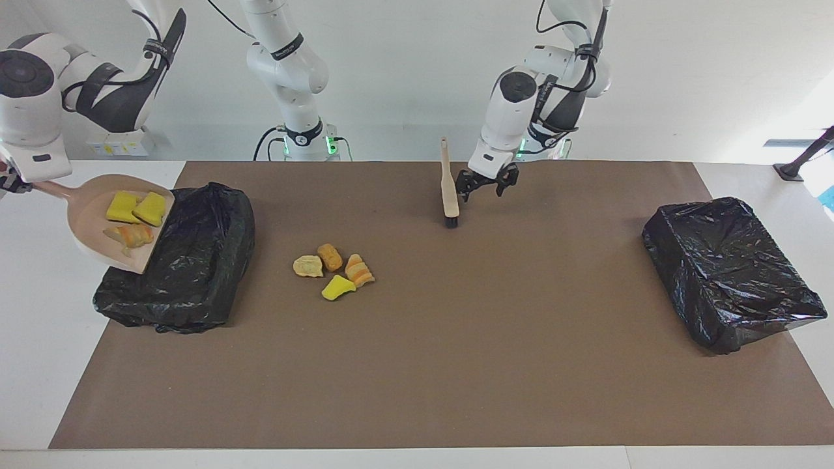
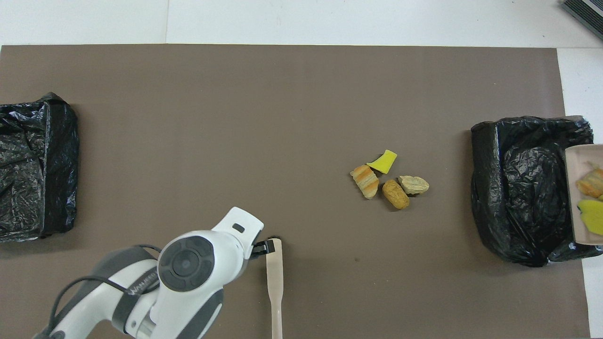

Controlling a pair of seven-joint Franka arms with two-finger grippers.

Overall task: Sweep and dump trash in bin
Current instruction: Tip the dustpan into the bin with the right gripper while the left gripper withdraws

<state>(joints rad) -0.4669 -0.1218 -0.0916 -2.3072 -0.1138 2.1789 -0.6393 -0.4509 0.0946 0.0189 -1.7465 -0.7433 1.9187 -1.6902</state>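
Several trash scraps, yellow, tan and orange-striped, lie together on the brown mat. A beige dustpan hangs over the outer edge of the black-lined bin. It carries three scraps, two yellow and one orange-striped. My right gripper is at the view's edge, shut on the dustpan's handle. The brush stands on its bristles, handle tilted toward the robots, with nothing holding it. My left gripper is open just beside it.
A second black-lined bin sits at the left arm's end of the mat. White table shows around the brown mat. A dark stand is at the table's corner near the left arm.
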